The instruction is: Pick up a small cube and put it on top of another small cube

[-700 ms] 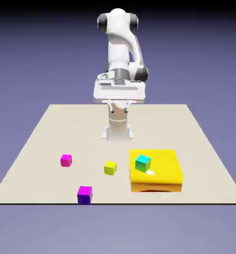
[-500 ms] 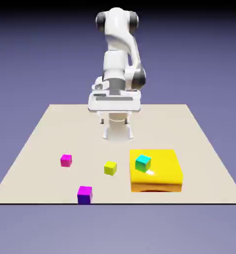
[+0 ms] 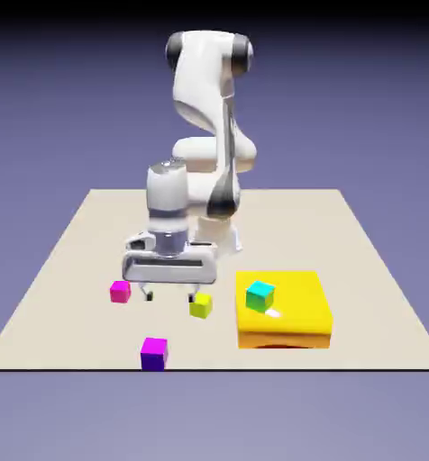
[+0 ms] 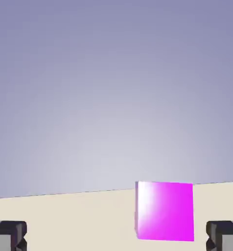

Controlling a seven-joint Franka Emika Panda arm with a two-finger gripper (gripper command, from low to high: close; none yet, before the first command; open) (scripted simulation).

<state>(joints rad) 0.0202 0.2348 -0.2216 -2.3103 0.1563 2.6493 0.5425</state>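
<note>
The small cube (image 3: 153,353), magenta on top with dark purple-blue sides, sits near the table's front edge. My gripper (image 3: 169,295) hangs open just above the table, behind that cube, with nothing between its fingers. The other small cube (image 3: 260,294), teal-cyan, rests on a flat yellow block (image 3: 295,315) to the exterior view's right. In the hand view a magenta cube face (image 4: 165,211) stands on the table, right of middle between the fingertips (image 4: 225,234), with the table's edge close behind it. It is apart from the gripper (image 4: 116,236).
An all-pink cube (image 3: 120,291) lies just to the exterior view's left of the gripper. A yellow-green cube (image 3: 200,305) lies just to its right, near one finger. The arm's base (image 3: 216,236) stands at the table's far side.
The arm has swung down and forward, toward the exterior view's left. The gripper dropped from high near the base to just above the table. No cube has moved.
</note>
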